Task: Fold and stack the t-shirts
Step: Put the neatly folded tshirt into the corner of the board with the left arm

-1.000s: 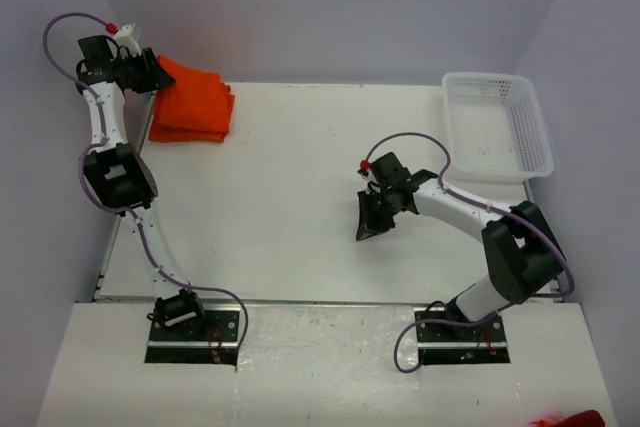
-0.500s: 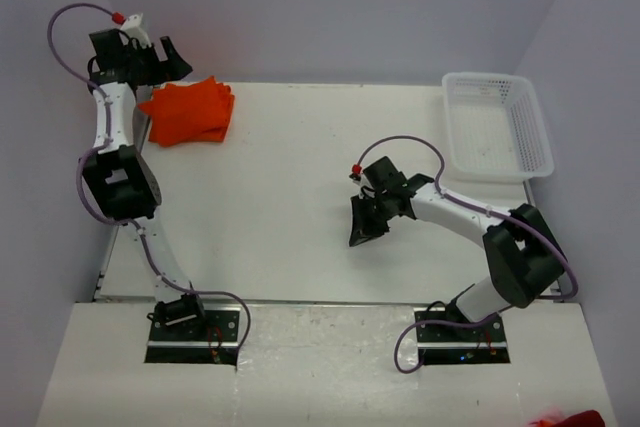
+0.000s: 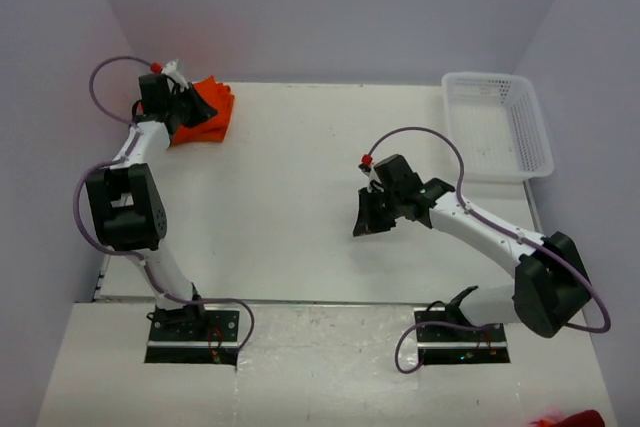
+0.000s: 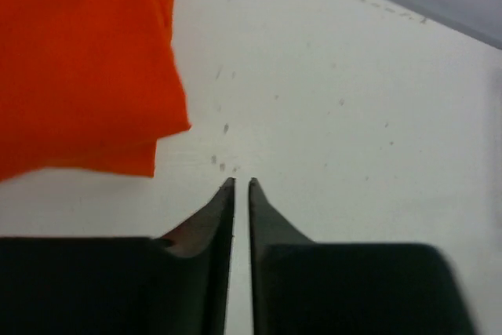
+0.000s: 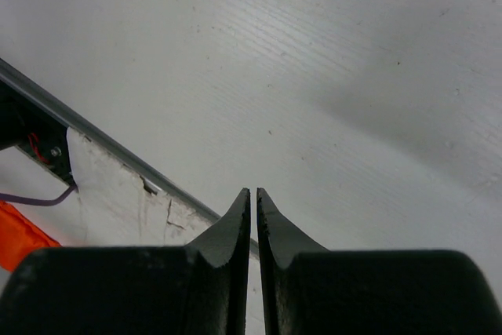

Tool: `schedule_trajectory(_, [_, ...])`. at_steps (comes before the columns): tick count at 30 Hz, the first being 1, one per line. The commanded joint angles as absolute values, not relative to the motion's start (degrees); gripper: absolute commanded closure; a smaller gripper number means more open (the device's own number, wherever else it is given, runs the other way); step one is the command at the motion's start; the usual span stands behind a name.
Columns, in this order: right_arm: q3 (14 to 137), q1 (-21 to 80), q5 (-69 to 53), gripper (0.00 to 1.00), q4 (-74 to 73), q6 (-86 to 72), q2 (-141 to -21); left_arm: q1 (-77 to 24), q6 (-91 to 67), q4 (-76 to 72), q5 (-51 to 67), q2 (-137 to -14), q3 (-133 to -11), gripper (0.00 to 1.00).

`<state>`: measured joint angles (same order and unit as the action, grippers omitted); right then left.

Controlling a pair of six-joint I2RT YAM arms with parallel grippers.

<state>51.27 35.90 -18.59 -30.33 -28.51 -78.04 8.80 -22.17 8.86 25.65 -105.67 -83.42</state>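
Note:
The t-shirts (image 3: 214,107) lie as a folded bright orange stack at the table's far left corner. In the left wrist view the t-shirts (image 4: 78,60) fill the upper left. My left gripper (image 3: 196,112) hangs over the near left part of the stack and hides some of it. From the wrist, the left gripper (image 4: 241,183) is shut with nothing between its fingers, its tips over bare table just right of the cloth. My right gripper (image 3: 368,219) is at mid-table, far from the shirts. The right gripper (image 5: 253,191) is shut and empty.
A white lattice basket (image 3: 497,125) stands at the far right corner. The table's near edge (image 5: 118,151) with its metal strip runs across the right wrist view. An orange scrap (image 3: 570,418) shows at the bottom right, off the table.
The left arm swung from the far left corner toward the table, over the stack's edge; its gripper was about half open and has since shut. The stack looks nudged. The right arm shifted slightly.

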Motion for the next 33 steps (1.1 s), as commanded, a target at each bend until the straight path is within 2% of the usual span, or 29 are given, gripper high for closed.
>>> schedule_trajectory(1, [49.31,36.12,-15.65,0.92,-30.23,-29.18,-72.79,10.98,-33.29,-3.66,24.61,-101.7,-69.67,0.77])
schedule_trajectory(2, [49.05,36.12,-15.47,0.92,-30.32,-29.09,-72.25,11.42,-37.14,-9.52,24.61,-100.91,-66.91,0.63])
schedule_trajectory(3, [48.43,36.12,-15.29,0.92,-30.67,-29.09,-71.81,12.21,-38.66,-11.32,24.17,-100.38,-64.71,0.54])
schedule_trajectory(7, [46.5,36.12,-15.2,0.92,-30.32,-29.27,-69.61,13.18,-42.01,-13.8,21.62,-100.89,-61.87,0.5])
schedule_trajectory(8, [45.8,36.12,-15.21,0.92,-29.89,-29.44,-69.09,13.71,-42.88,-14.32,21.27,-100.99,-61.79,0.37])
schedule_trajectory(12, [44.39,36.12,-15.47,0.92,-29.09,-29.44,-68.82,16.25,-44.12,-12.22,16.63,-100.03,-61.88,0.24])
schedule_trajectory(20, [44.47,36.03,-15.12,0.92,-29.0,-28.48,-70.22,23.28,-45.7,-9.93,13.62,-99.23,-59.51,0.27])
schedule_trajectory(33, [44.12,36.04,-15.38,0.92,-28.39,-28.92,-70.84,24.35,-53.7,-19.07,9.33,-101.68,-53.0,0.31])
